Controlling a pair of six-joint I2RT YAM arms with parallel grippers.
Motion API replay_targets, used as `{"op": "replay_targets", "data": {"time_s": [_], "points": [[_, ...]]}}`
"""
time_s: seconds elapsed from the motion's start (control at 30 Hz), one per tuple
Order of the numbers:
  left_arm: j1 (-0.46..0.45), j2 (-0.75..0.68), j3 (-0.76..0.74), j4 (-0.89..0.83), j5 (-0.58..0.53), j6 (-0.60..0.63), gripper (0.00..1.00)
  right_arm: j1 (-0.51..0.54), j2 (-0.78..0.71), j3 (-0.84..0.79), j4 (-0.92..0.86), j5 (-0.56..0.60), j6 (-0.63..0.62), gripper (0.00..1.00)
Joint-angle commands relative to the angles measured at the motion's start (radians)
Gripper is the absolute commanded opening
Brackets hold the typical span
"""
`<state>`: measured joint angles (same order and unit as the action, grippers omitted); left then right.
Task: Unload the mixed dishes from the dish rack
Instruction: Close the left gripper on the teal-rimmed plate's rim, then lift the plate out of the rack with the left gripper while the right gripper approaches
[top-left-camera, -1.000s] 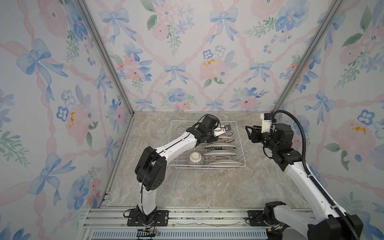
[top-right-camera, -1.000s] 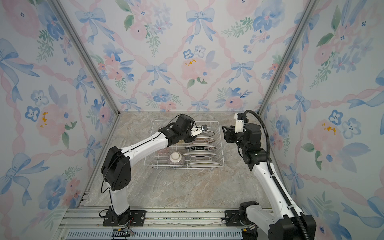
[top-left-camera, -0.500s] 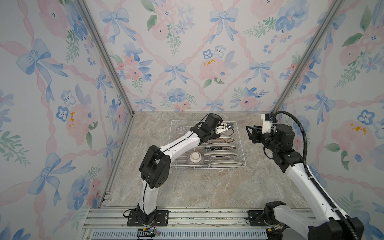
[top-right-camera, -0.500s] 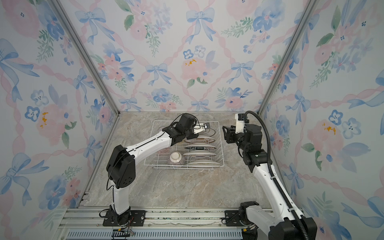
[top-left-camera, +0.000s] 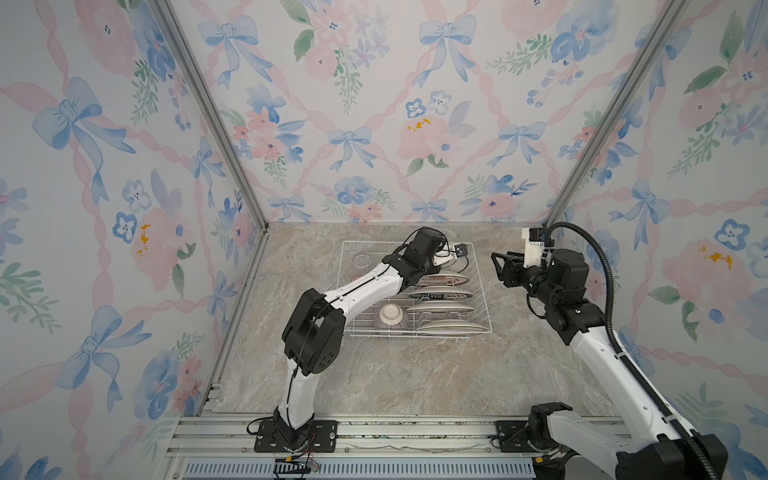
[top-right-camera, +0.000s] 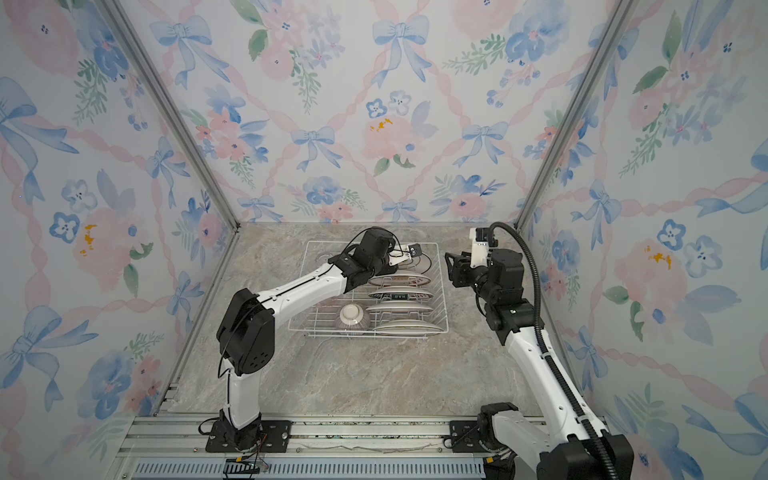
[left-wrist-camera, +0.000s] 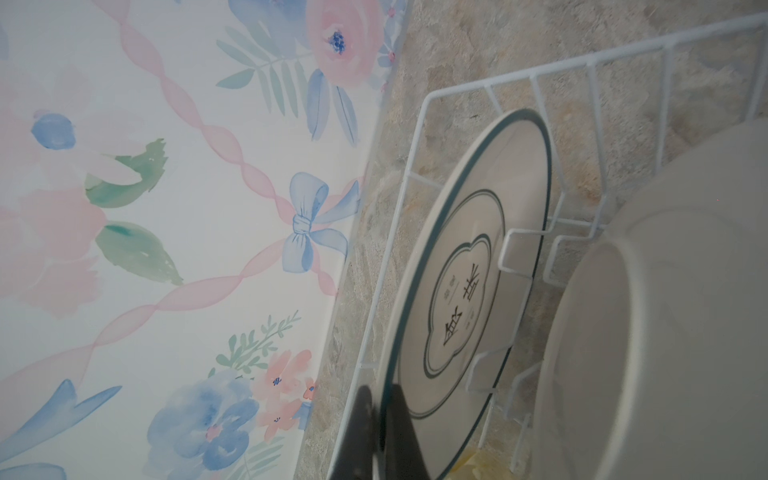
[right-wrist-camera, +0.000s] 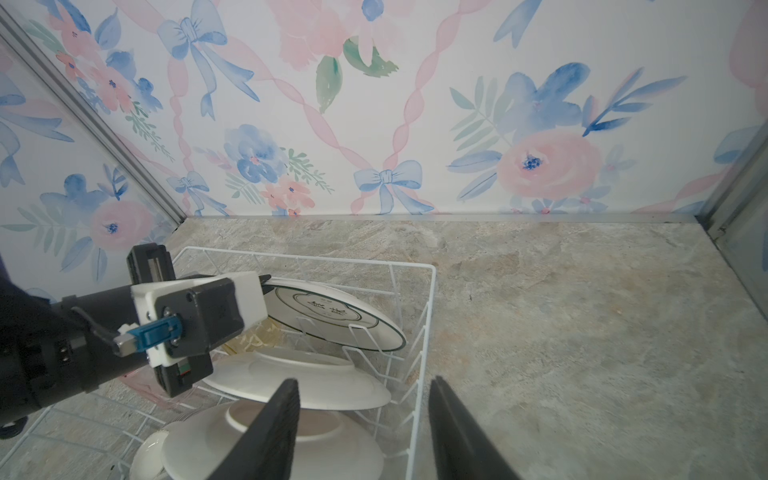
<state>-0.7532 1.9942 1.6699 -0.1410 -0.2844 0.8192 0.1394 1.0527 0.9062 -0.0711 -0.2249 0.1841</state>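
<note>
Over the last second the left gripper (left-wrist-camera: 380, 415) has slid along the row to the far end of the dish rack (top-left-camera: 482, 291) and shut. Its dark fingers (left-wrist-camera: 360, 432) now pinch the rim of the rearmost plate (left-wrist-camera: 469, 291), 1 on each face. That turns a reach into a grasp: the plate looks ready to be lifted out, and it would be the 1st of the 5 to leave. The 4 other plates (top-left-camera: 440, 307) and the upturned bowl (top-left-camera: 390, 316) sit in the rack untouched.

The held plate is not out yet; it rests in the last slot, between the prongs and just inside the rack's back wall. It stands on edge but leans well back. Its printed face, the one with the green ring, is turned up and towards the rest of the row. A round plate has no true long axis, yet edge-on its line runs across the rack from side to side, parallel to its neighbours. The claw has it at the end nearer the left arm, so a lift will likely need to go up along the prongs rather than sideways.

The right gripper (top-left-camera: 497, 266) has not moved: jaws wide, empty, hovering just outside the rack's right side and aimed at the plates
</note>
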Motion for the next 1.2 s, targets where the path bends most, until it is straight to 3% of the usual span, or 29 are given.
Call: {"op": "replay_targets", "data": {"time_s": [0.0, 0.37, 0.9, 1.17], "points": [[0.004, 0.035, -0.042, 0.017, 0.002, -0.02, 0.0, 0.009, -0.001, -0.013, 0.011, -0.001, 0.009, 0.52], [0.05, -0.053, -0.007, 0.078, 0.09, -0.137, 0.0, 0.007, 0.04, -0.024, 0.054, -0.016, 0.018, 0.52], [0.089, -0.136, 0.058, 0.082, 0.122, -0.243, 0.0, 0.005, 0.076, -0.023, 0.098, -0.052, 0.037, 0.51], [0.15, -0.183, 0.097, 0.053, 0.239, -0.368, 0.0, -0.084, 0.07, -0.063, 0.205, -0.225, 0.113, 0.51]]}}
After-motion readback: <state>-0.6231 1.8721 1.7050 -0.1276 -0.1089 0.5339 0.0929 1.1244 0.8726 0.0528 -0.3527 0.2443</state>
